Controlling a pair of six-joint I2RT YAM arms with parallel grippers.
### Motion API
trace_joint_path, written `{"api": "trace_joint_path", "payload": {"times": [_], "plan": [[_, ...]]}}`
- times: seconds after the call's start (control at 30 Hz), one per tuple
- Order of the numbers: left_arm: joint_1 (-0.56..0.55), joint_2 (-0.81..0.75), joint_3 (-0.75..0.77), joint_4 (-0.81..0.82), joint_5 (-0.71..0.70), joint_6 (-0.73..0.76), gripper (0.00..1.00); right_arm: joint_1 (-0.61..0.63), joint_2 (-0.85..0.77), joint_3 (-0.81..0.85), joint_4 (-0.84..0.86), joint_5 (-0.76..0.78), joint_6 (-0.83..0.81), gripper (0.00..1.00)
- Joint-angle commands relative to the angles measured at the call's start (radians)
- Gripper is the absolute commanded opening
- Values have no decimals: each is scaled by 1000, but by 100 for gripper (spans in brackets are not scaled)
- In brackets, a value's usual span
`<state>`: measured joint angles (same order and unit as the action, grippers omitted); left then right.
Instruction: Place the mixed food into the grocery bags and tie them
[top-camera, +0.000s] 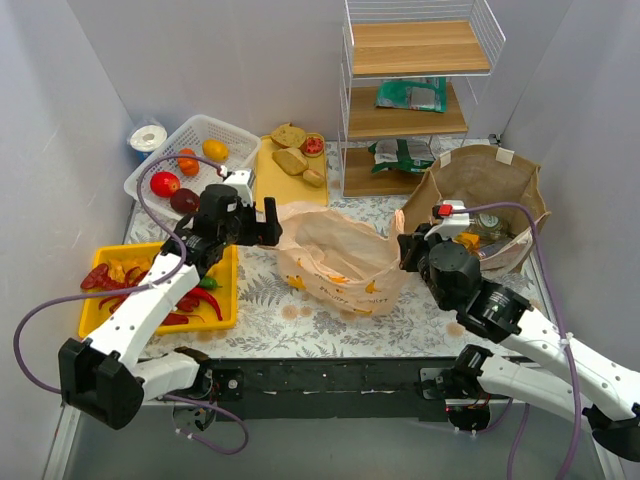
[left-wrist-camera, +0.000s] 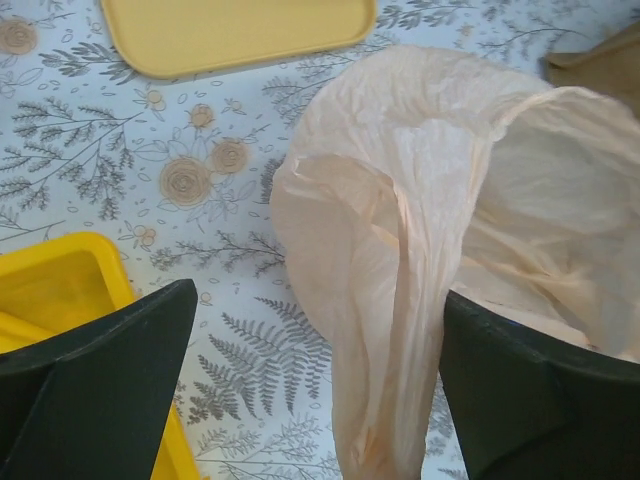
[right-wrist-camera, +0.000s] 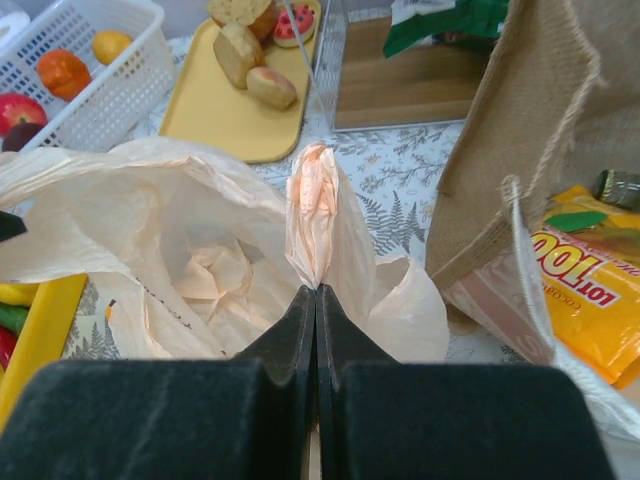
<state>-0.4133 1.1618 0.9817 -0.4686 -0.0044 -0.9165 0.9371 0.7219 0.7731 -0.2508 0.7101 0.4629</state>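
Bright, even, diffuse light fills all three views, casting only faint soft shadows on the counter (top-camera: 262, 310), with the wrist pictures slightly soft up close.

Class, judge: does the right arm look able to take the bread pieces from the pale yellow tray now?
Probably not yet: the right gripper is shut on a fold of the plastic bag, and that bag lies between it and the bread pieces.
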Motion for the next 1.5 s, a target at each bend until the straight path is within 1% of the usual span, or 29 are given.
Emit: {"api": "trace_joint_path", "payload": {"times": [0.0, 0.03, 0.13, 0.17, 0.23, 0.27, 0.37, 0.4, 0.43, 0.47, 0.53, 0.63, 0.9, 1.1, 1.13, 1.2, 1.23, 1.27, 1.3, 1.33, 1.37, 1.47], "plan": [[14, -114, 58, -70, 90, -53, 98, 0, 8, -34, 97, -35, 31, 1], [25, -117, 66, -85, 80, -67, 98, 0, 10, -40, 103, -37, 31, 1], [129, -94, 78, -130, 58, -125, 98, 0, 1, -60, 119, -38, 23, 1], [209, -82, 78, -137, 49, -140, 98, 0, -1, -64, 120, -37, 20, 1], [296, -54, 80, -162, 44, -186, 98, 0, -3, -64, 122, -41, 11, 1], [371, -51, 72, -157, 34, -202, 98, 0, 2, -60, 116, -44, 3, 1], [506, -50, 14, -122, 17, -245, 98, 0, 14, -46, 99, -47, -3, 1], [525, -45, -4, -120, -15, -252, 98, 0, 13, -46, 100, -49, -3, 1], [539, -33, -36, -125, -67, -265, 98, 0, 13, -47, 100, -57, -4, 1], [556, -28, -55, -123, -84, -272, 98, 0, 8, -49, 104, -60, -4, 1], [570, -25, -115, -84, -72, -277, 98, 0, 4, -57, 108, -69, -3, 1], [581, 5, -138, -53, -52, -277, 98, 0, -4, -64, 108, -70, -3, 1], [584, 91, -206, 51, -98, -220, 96, 2, -21, -63, 99, -83, 6, 1], [605, 183, -199, 76, -31, -205, 95, 0, -16, -57, 81, -86, 17, 1], [614, 197, -198, 77, -22, -196, 92, 0, -15, -55, 79, -92, 19, 1], [617, 202, -199, 84, -3, -185, 83, 0, -12, -57, 77, -100, 25, 1], [619, 205, -199, 82, 0, -179, 72, 0, -13, -57, 77, -103, 26, 1], [619, 197, -201, 84, 3, -171, 67, 0, -10, -58, 77, -104, 28, 1], [620, 190, -202, 87, 3, -170, 60, 0, -7, -58, 77, -104, 28, 1], [620, 181, -207, 85, 36, -163, 53, 0, -6, -55, 76, -107, 29, 1], [619, 142, -210, 88, 52, -151, 42, 0, 1, -54, 73, -107, 29, 1], [613, 52, -210, 94, 121, -131, 35, 0, 10, -41, 61, -109, 29, 1]]}}
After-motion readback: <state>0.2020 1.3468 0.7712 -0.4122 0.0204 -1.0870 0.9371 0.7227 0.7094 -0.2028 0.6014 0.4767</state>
